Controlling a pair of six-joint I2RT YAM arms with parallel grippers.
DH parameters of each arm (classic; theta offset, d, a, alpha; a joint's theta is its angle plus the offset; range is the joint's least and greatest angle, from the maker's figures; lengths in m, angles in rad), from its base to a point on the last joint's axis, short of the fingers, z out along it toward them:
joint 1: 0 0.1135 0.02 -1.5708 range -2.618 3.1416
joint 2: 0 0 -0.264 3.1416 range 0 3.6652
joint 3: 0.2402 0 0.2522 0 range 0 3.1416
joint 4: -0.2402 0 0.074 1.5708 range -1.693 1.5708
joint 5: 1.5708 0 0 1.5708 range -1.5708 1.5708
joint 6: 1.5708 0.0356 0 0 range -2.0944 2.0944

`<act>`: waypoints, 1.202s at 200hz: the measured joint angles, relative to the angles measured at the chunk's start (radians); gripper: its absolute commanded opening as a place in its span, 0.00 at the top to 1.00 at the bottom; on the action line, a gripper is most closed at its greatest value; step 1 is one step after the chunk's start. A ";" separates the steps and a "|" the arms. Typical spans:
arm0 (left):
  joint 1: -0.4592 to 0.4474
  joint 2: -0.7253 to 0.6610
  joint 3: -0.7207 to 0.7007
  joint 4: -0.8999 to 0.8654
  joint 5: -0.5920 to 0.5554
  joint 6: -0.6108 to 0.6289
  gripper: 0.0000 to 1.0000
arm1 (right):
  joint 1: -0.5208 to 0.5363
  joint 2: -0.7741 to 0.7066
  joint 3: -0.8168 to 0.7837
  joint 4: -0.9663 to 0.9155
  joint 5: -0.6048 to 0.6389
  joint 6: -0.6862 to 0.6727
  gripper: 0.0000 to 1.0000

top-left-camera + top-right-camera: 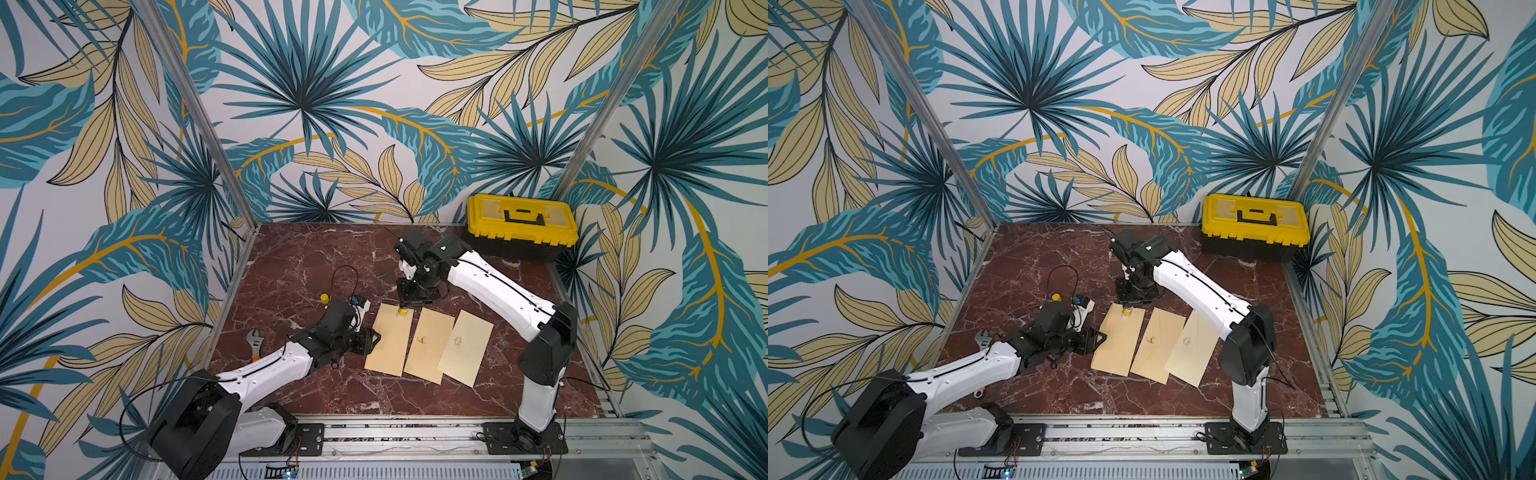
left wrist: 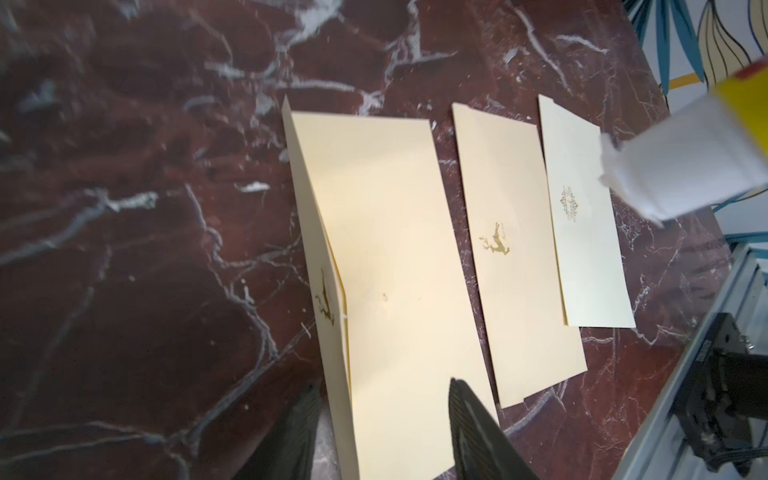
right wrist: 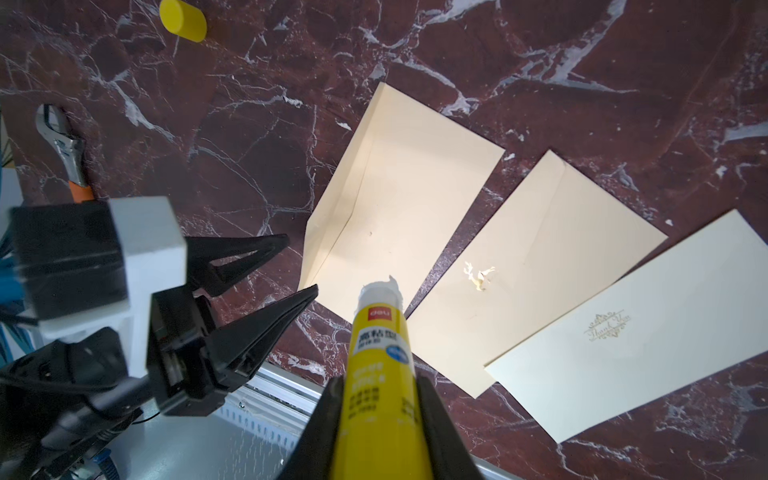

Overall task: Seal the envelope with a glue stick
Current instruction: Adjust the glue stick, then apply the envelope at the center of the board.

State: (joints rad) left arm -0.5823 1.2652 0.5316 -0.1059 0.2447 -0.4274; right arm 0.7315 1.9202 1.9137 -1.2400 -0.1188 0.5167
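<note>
Three cream envelopes lie side by side on the marble table. The leftmost envelope [image 1: 390,345] [image 1: 1117,349] [image 2: 395,249] [image 3: 415,199] has its long flap [image 2: 316,249] [image 3: 336,199] lifted along its left edge. My right gripper [image 3: 379,380] [image 1: 409,297] is shut on the yellow glue stick [image 3: 380,357] [image 1: 402,312] [image 1: 1125,311]. The stick is uncapped, and its white tip hangs just over the far end of that envelope. My left gripper [image 2: 382,384] [image 1: 372,336] [image 1: 1096,338] is open at the flap side, one finger on each side of the flap's edge. The yellow cap [image 1: 324,298] [image 3: 183,20] lies on the table.
Two more envelopes [image 1: 430,345] [image 1: 465,353], both shut, lie to the right of the open one. An orange-handled wrench [image 1: 257,343] [image 3: 62,145] lies at the table's left edge. A yellow toolbox [image 1: 521,226] stands in the far right corner. An aluminium rail [image 1: 395,432] runs along the front.
</note>
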 measured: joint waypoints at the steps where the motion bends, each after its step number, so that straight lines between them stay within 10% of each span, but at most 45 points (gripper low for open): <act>1: 0.000 0.005 0.000 -0.004 0.001 0.000 0.58 | 0.002 0.003 0.001 0.000 0.003 0.001 1.00; 89: 0.003 0.044 -0.002 -0.063 -0.020 -0.063 0.81 | 0.071 0.092 0.010 0.026 0.048 0.027 1.00; 240: 0.003 0.056 -0.002 -0.063 -0.031 -0.076 0.91 | 0.128 0.207 -0.049 0.191 0.131 0.044 1.00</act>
State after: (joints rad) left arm -0.5789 1.3212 0.5297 -0.1688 0.2134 -0.5034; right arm 0.8593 2.1269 1.8648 -1.0489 0.0124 0.5610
